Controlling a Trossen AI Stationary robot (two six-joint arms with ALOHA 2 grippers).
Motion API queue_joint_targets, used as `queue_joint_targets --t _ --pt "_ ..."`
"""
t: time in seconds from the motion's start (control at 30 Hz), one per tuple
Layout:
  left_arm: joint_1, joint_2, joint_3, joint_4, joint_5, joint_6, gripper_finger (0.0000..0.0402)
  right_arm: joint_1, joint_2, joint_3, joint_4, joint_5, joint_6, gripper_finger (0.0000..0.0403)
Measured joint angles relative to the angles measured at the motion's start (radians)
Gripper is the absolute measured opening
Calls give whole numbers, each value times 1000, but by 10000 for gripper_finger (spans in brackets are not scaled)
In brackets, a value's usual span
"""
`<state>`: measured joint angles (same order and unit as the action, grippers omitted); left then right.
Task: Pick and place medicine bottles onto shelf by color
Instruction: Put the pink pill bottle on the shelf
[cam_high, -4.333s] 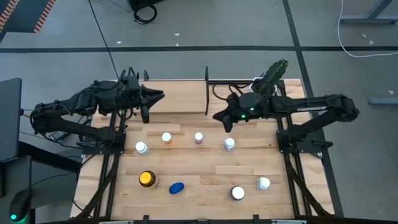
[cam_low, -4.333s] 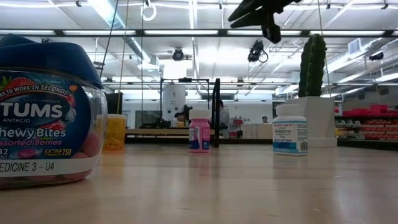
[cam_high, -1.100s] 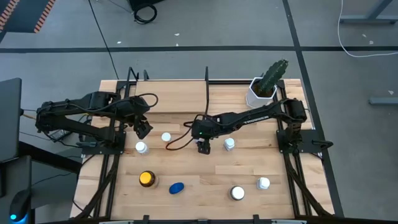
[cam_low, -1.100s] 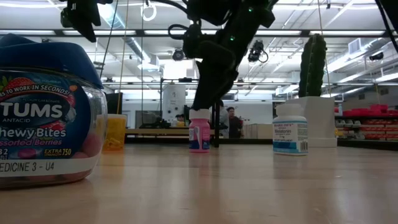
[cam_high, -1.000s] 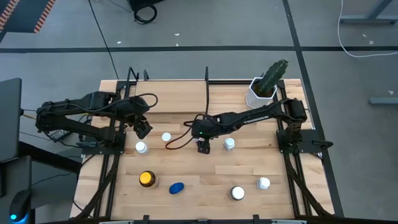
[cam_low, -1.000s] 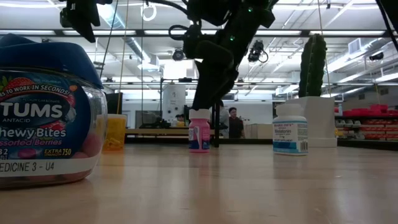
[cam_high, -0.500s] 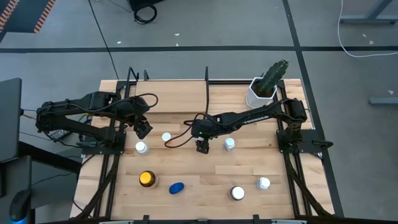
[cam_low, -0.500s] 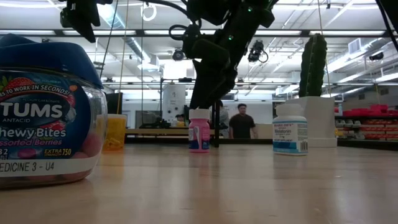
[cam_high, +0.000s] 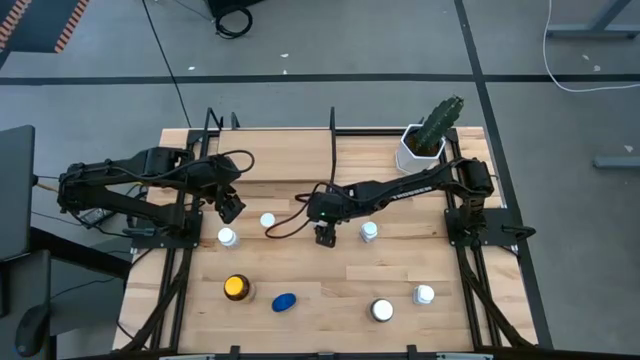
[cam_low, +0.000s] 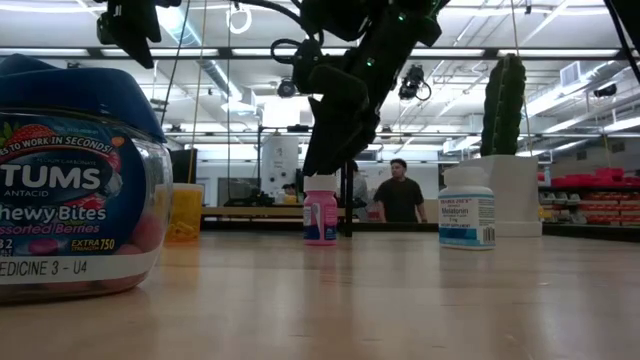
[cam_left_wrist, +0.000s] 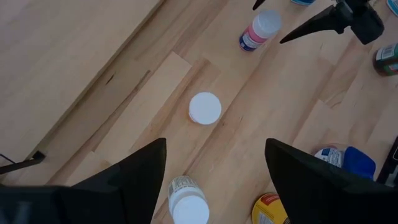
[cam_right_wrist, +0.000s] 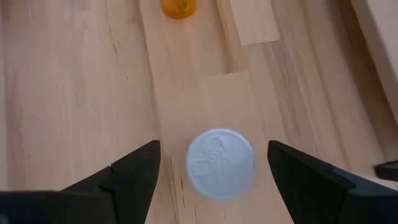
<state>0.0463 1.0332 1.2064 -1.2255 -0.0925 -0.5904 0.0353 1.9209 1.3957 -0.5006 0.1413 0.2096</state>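
We see a small pink bottle (cam_low: 320, 216) with a white cap standing upright near the middle of the wooden table (cam_high: 400, 270), its long axis vertical; its label is too small to read. Directly above it hangs the right gripper (cam_high: 323, 235), fingers spread wide on either side of the cap and not touching it. In the right wrist view the round white cap (cam_right_wrist: 220, 163) sits between the two dark fingers (cam_right_wrist: 134, 171).

To its right stands a white bottle (cam_low: 467, 214) with a blue label reading something like "Melatonin". Closest to the low camera is a blue-lidded jar (cam_low: 72, 180) marked "TUMS Antacid, Chewy Bites, Assorted Berries", with a sticker "MEDICINE 3 - U4". An amber, yellow-lidded bottle (cam_high: 236, 288) stands beside it.

The left gripper (cam_high: 231, 209) hovers open over another white-capped bottle (cam_left_wrist: 204, 108), near the shelf (cam_high: 280, 155) at the table's far edge. A potted cactus (cam_high: 432, 132) stands at the far right corner.
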Motion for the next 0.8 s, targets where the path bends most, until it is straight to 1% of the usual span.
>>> queue_joint_targets --t 0.23,0.6,0.8 --pt "0 0 0 0 0 -3 279 0 2 -62 -2 0 38 303" --pt "0 0 0 0 0 -23 279 0 2 -65 72 0 49 303" --pt "0 0 0 0 0 -27 279 0 2 -65 73 0 42 280"
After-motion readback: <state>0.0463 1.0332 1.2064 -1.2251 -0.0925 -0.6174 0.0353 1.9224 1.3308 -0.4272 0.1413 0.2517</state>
